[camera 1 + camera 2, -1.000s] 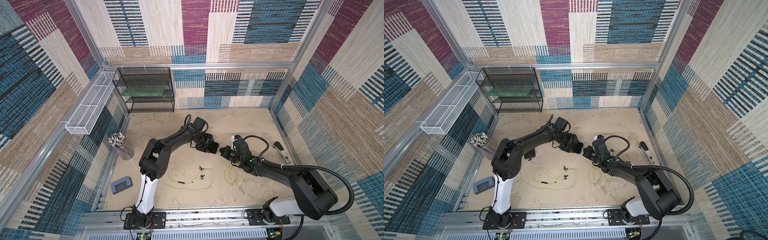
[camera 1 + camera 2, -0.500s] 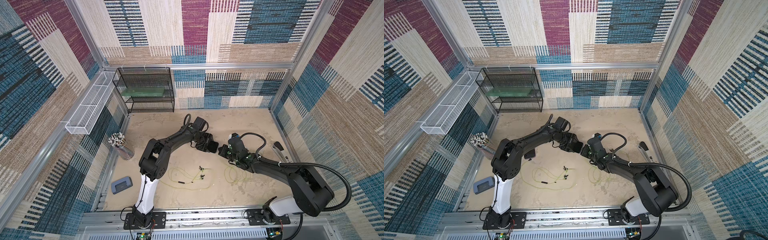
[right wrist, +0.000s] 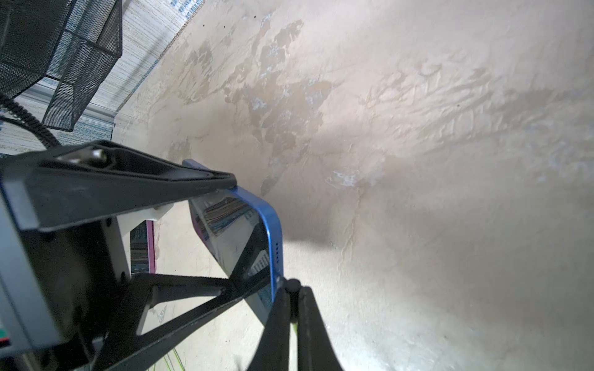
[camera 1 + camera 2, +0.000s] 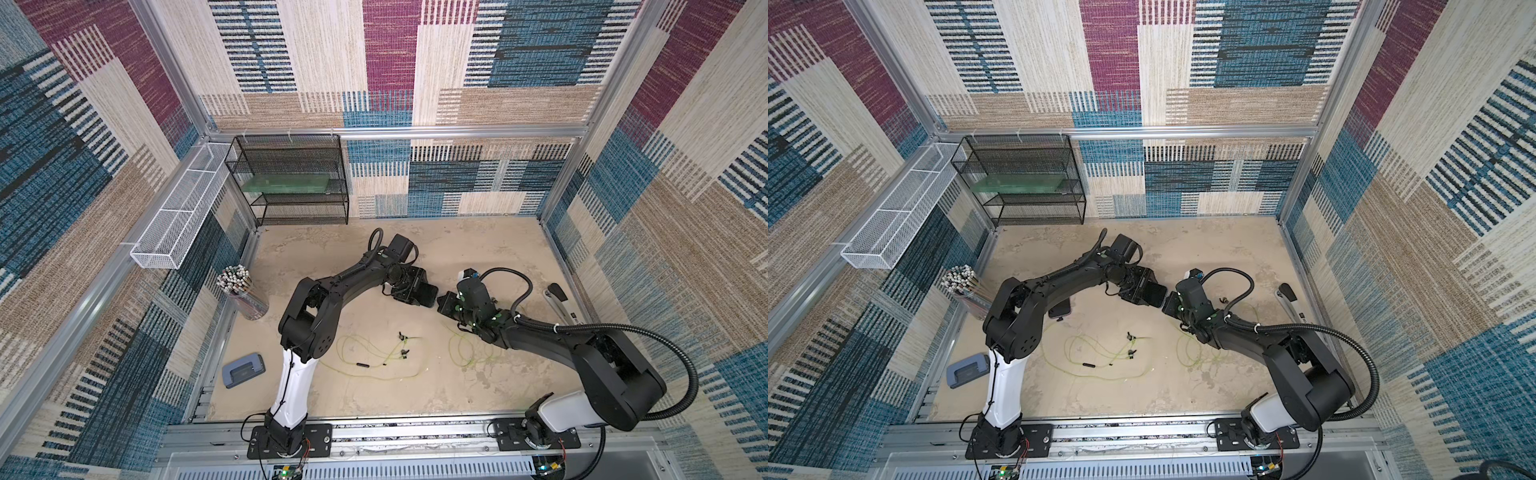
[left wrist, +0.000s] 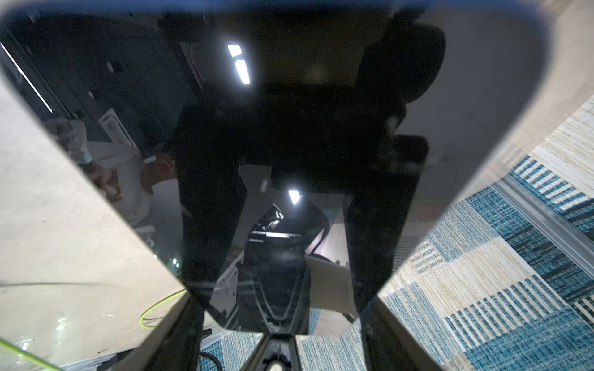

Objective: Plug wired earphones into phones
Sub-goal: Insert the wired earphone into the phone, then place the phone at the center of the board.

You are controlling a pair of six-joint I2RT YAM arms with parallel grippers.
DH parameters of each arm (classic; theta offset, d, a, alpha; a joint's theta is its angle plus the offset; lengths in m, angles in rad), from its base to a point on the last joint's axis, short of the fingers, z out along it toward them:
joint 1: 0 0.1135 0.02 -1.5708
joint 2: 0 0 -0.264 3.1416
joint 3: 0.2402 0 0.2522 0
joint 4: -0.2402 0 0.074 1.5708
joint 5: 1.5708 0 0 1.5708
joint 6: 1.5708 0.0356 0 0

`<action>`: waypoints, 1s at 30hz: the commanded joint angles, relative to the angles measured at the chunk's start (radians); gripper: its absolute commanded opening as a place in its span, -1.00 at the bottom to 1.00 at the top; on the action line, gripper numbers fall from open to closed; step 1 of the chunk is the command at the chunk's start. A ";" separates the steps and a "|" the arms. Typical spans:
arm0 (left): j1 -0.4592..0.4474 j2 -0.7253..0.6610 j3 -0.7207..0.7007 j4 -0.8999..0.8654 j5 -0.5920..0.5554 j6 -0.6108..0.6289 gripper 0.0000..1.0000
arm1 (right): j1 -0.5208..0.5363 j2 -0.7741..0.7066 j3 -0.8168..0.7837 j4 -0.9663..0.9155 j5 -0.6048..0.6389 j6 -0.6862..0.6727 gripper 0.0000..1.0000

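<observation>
My left gripper point(image 4: 415, 291) point(image 5: 281, 308) is shut across a blue-edged black phone point(image 4: 427, 296) point(image 4: 1152, 295) point(image 5: 289, 96), holding it tilted above the table. My right gripper point(image 4: 444, 305) point(image 3: 293, 290) is shut on a small black earphone plug point(image 3: 293, 284), which sits right at the phone's blue end edge point(image 3: 273, 231). That plug's yellow-green earphones point(image 4: 467, 349) trail in loops below the right arm. A second earphones set point(image 4: 374, 357) lies loose mid-table. In a top view another phone point(image 4: 1059, 308) peeks from under the left arm.
A grey-blue hole punch point(image 4: 243, 370) lies front left, near a cup of pencils point(image 4: 243, 293). A black mesh rack point(image 4: 291, 187) and a white wire basket point(image 4: 178, 216) stand at the back left. A white tool with a black handle point(image 4: 559, 299) lies by the right wall.
My right gripper has barely moved with the plug, still at the end of the held phone. The left arm and phone have stayed put.
</observation>
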 commanded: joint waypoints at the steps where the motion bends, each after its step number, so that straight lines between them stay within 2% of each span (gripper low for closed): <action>1: -0.018 -0.009 0.004 0.068 0.126 -0.017 -1.00 | 0.000 0.010 0.001 0.101 -0.056 0.006 -1.00; 2: -0.018 -0.011 0.002 0.064 0.126 -0.012 -1.00 | -0.002 0.007 0.001 0.102 -0.054 0.005 -0.98; 5: -0.013 -0.006 -0.004 0.055 0.121 0.004 -1.00 | -0.011 -0.014 -0.004 0.085 -0.052 0.005 -0.75; 8: -0.006 0.006 0.019 -0.001 0.096 0.058 -1.00 | -0.030 -0.042 0.001 0.015 -0.058 -0.005 -0.31; 11: 0.008 0.029 0.045 -0.063 0.070 0.115 -1.00 | -0.051 -0.084 0.019 -0.107 -0.041 -0.036 0.04; 16: 0.037 0.079 0.098 -0.162 -0.030 0.225 -1.00 | -0.113 -0.151 0.051 -0.279 -0.007 -0.131 0.37; 20: 0.056 0.136 0.138 -0.191 -0.090 0.287 -0.82 | -0.176 -0.190 0.035 -0.247 -0.011 -0.217 0.61; 22: 0.061 0.162 0.144 -0.181 -0.097 0.302 -0.69 | -0.209 -0.205 0.019 -0.188 0.003 -0.288 0.98; 24: 0.062 0.184 0.140 -0.157 -0.093 0.317 -0.43 | -0.258 -0.203 -0.001 -0.126 0.001 -0.345 0.90; 25: 0.064 0.196 0.143 -0.154 -0.091 0.328 -0.14 | -0.290 -0.198 -0.009 -0.088 -0.010 -0.396 0.90; 27: 0.065 0.200 0.143 -0.147 -0.098 0.368 0.45 | -0.314 -0.185 -0.020 -0.023 0.056 -0.487 0.90; 30: 0.070 0.179 0.145 -0.157 -0.139 0.460 0.99 | -0.326 -0.143 -0.019 0.059 0.186 -0.605 0.90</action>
